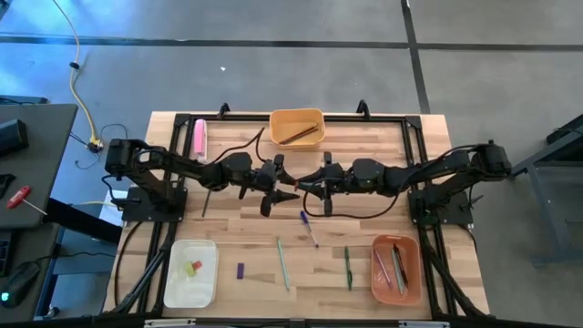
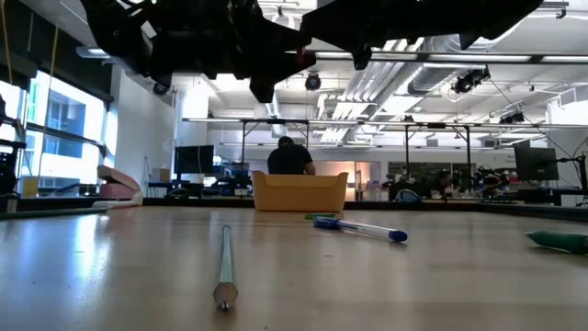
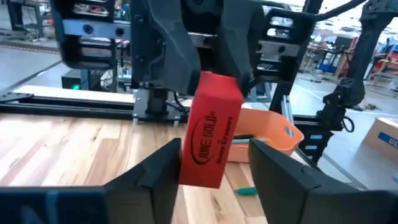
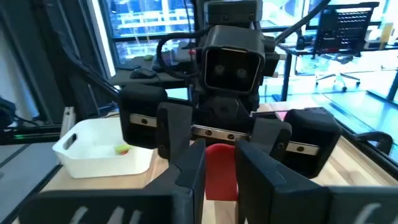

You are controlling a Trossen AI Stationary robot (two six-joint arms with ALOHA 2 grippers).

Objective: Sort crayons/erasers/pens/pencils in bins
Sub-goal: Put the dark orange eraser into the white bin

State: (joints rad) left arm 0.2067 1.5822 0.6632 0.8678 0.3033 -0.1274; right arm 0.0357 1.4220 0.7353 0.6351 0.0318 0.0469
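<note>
A red rectangular eraser (image 3: 210, 129) hangs mid-table, gripped by the right gripper (image 4: 219, 163) between the left gripper's (image 3: 211, 180) spread fingers. Bins are partly filled; pens (image 1: 310, 228) and a purple stub (image 1: 240, 271) remain.

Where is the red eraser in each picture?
High view: eraser mid-table, where both arms meet.
Low view: eraser, a tiny red glimpse top centre, under the arms.
Left wrist view: eraser centre.
Right wrist view: eraser bottom centre.
Shared landmark: the right gripper pinching it.
</note>
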